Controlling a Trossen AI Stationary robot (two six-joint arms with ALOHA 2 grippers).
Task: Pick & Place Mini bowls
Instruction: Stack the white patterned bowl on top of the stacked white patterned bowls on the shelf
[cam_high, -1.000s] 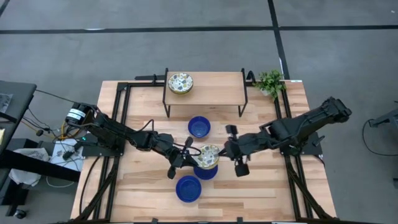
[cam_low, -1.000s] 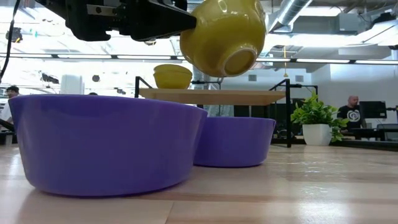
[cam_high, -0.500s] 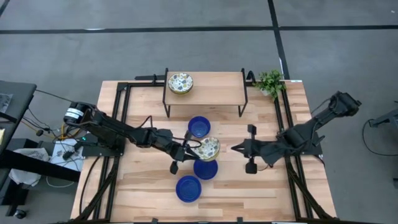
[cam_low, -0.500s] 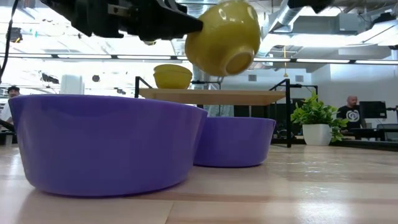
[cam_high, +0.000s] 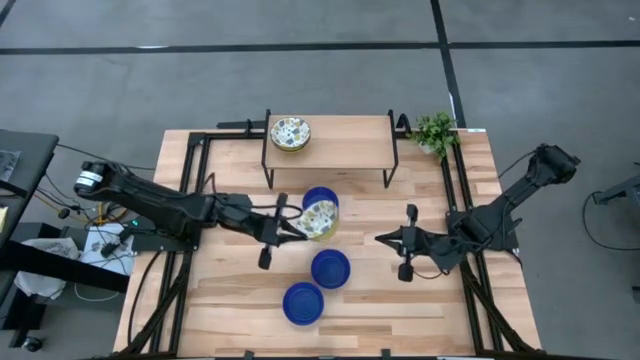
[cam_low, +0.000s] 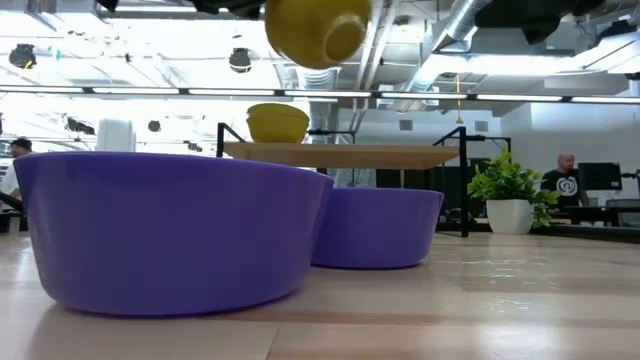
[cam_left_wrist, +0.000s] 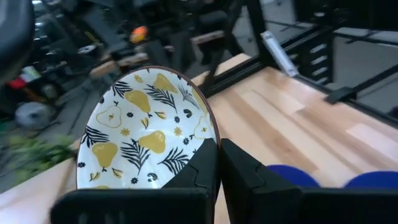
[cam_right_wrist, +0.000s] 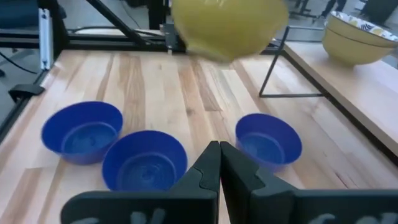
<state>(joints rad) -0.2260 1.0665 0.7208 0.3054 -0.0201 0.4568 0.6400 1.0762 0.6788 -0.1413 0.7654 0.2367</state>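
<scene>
My left gripper (cam_high: 297, 226) is shut on a mini bowl (cam_high: 319, 217) that is yellow outside and cream with a pear and leaf pattern inside (cam_left_wrist: 146, 134). It hangs high above the table (cam_low: 315, 28), over the far blue bowl (cam_high: 321, 196). Two more blue bowls (cam_high: 330, 268) (cam_high: 303, 302) stand on their bases on the wood. Patterned bowls (cam_high: 290, 133) sit stacked on a raised shelf. My right gripper (cam_high: 381, 239) is shut and empty (cam_right_wrist: 219, 147), to the right of the bowls. My left gripper pinches the patterned bowl by its rim (cam_left_wrist: 214, 132), one finger (cam_left_wrist: 200, 171) inside the bowl and the other (cam_left_wrist: 249, 177) outside. The fingers come about level from the table's left. The bowl is lifted clear and tipped, its opening turned up and toward the gripper.
A wooden shelf (cam_high: 345, 142) on black legs stands at the far side. A small potted plant (cam_high: 433, 130) is at the far right corner. Black rails (cam_high: 190, 200) run along both table sides. Bare wood lies right of the blue bowls (cam_right_wrist: 205, 87).
My left gripper has carried the patterned bowl upward and toward the far edge, from above the middle blue bowl to above the far one. My right gripper has drawn back from that bowl toward the table's right.
</scene>
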